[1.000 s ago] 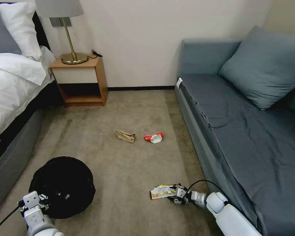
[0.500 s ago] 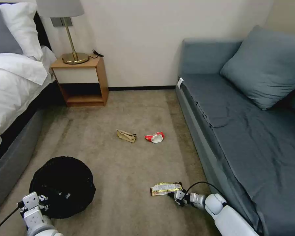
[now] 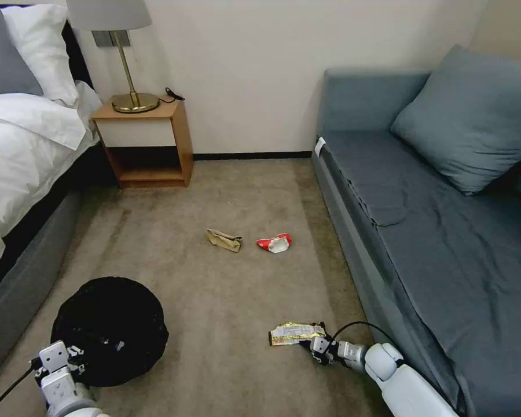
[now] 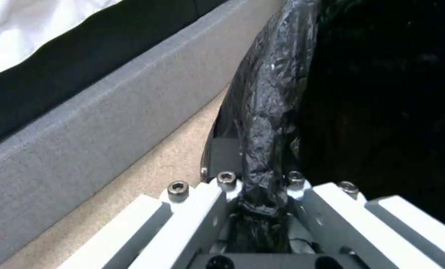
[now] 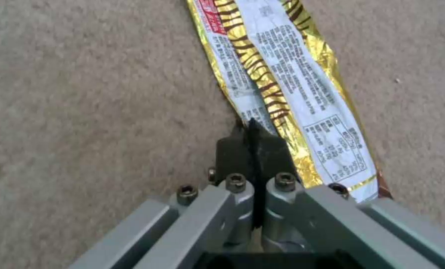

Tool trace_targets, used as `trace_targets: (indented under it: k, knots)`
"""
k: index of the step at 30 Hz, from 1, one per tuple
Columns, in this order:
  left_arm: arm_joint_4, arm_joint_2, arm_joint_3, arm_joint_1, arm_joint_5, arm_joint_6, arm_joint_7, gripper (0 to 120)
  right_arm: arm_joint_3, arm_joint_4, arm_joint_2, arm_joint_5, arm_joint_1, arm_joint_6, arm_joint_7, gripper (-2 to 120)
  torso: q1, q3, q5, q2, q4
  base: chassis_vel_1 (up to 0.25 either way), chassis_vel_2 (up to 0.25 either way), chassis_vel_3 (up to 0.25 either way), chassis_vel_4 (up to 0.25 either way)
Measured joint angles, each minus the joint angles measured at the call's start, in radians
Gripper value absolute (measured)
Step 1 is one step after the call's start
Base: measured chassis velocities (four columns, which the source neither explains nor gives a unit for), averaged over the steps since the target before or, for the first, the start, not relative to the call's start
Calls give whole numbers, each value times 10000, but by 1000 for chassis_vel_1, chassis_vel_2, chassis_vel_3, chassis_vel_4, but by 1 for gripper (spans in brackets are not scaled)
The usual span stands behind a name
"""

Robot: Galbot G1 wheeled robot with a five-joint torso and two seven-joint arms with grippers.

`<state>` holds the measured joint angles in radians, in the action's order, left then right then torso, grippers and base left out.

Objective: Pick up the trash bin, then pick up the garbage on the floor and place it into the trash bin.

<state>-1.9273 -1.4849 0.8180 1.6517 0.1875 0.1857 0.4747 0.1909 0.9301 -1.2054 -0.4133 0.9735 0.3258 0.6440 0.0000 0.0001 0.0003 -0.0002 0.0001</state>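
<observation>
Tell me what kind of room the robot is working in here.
Most likely a bedroom, perhaps a hotel room. A bed with white linen stands on the left, a wooden nightstand with a brass lamp sits against the wall, and a grey-blue sofa lines the right side over a carpeted floor.

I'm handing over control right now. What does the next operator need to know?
Left gripper: shut on the bag-lined rim of the trash bin, near the bed.
Right gripper: shut, low at the end of the snack wrapper; I cannot tell whether it pinches the foil.
Brown paper bag and red-and-white wrapper: on the carpet farther ahead.
Done: bin gripped.
Left: all three pieces into the bin.
</observation>
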Motion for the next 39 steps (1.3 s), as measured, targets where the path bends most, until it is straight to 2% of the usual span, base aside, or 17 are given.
trace_targets:
  k: [22,39]
  knots:
    - [33,69,-41,9,5,-31,13,1,117,1225,324,509,481,-51,291,0,0,0,-2,0,-3,0,0,0,0]
    - [45,62,-181,-81,-70,2,20,1,185,2550,788,1367,612,-340,475,0,1,-1,-3,1,0,0,0,0,0]
